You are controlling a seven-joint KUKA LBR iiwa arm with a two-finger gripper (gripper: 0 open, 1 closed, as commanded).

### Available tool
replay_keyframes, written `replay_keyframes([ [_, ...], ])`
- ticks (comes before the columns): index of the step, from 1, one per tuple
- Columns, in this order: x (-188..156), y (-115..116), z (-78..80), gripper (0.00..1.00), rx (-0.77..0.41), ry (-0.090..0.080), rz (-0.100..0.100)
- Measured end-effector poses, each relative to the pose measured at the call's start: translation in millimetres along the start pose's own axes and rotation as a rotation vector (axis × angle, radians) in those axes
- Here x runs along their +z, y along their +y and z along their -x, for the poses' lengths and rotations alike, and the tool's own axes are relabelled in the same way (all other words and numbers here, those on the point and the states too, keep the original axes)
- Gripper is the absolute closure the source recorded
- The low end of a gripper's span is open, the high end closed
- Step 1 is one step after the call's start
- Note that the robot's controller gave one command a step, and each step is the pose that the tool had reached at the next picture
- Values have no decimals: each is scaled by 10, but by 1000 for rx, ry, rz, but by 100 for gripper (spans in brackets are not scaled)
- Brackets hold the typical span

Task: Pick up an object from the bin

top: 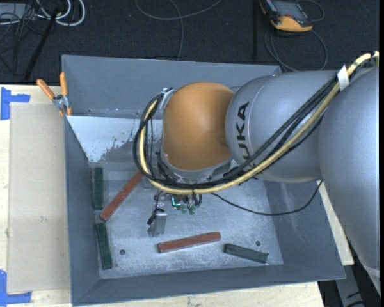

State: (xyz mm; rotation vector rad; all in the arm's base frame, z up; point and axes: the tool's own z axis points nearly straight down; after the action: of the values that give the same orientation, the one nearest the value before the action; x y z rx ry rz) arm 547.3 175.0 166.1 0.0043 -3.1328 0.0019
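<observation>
My gripper hangs below the arm's wrist over the middle of the bin floor, its tip close to the floor. Nothing shows in it. A red-brown flat stick lies just in front of it and to its right, apart from the tip. Another red-brown stick lies slanted to the gripper's left. A dark green stick rests near the front right of the floor.
Two more dark green sticks lie along the left wall, one farther back and one near the front corner. The arm and its orange cover hide the back middle of the bin.
</observation>
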Motion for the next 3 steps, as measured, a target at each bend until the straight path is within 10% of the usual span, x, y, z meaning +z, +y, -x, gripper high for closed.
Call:
replay_keyframes([
  [1, 975, -413, -631, 0, -197, -16, 1],
  [2, 973, -1331, -530, 0, -206, -8, -4],
  [3, 973, -1279, -536, 100, -210, -8, 1],
])
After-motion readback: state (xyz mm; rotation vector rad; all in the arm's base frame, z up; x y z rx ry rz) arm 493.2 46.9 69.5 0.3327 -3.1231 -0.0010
